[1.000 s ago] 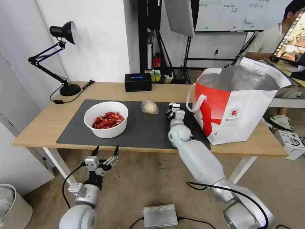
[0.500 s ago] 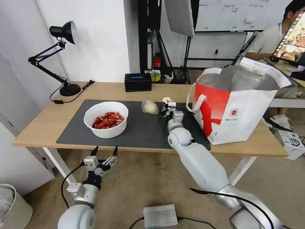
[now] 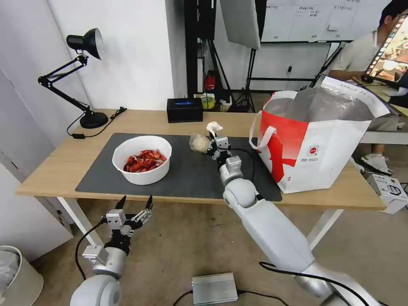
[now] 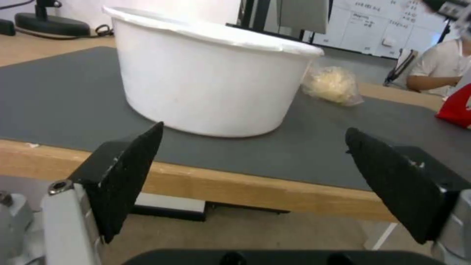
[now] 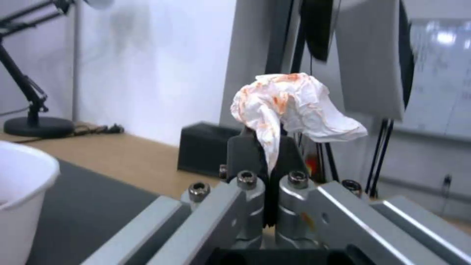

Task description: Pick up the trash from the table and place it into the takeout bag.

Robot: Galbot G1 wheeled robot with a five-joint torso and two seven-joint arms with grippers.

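**Right gripper lifts the tissue clear of the mat**

Since the earlier frames the right gripper (image 3: 213, 135) has risen and swung away from the takeout bag (image 3: 316, 144), and the crumpled white tissue (image 3: 213, 126) that was not visible before now sticks up above its tips. The right wrist view shows the jaws pinched tight together on the lower fold of the tissue (image 5: 289, 105), which carries orange-red stains and flops over to one side above them.

Taking the dark grey mat (image 3: 187, 178) as the landmark: the gripper hangs above the mat's far edge, just beside the small clear bag with a pale lump (image 3: 199, 143), which lies on the mat near that same edge. The white bowl of red crayfish shells (image 3: 142, 159) sits on the mat's left half, well apart from the gripper. The takeout bag stands upright on the bench (image 3: 55, 165), overlapping the mat's right end, with its foil-lined mouth open. A black tissue box (image 3: 184, 109) rests on the bench beyond the mat's far edge.

The left gripper (image 3: 133, 206) is parked below the bench's near edge, in front of the mat, its jaws spread wide with nothing between them; its wrist view looks across at the bowl (image 4: 206, 77).
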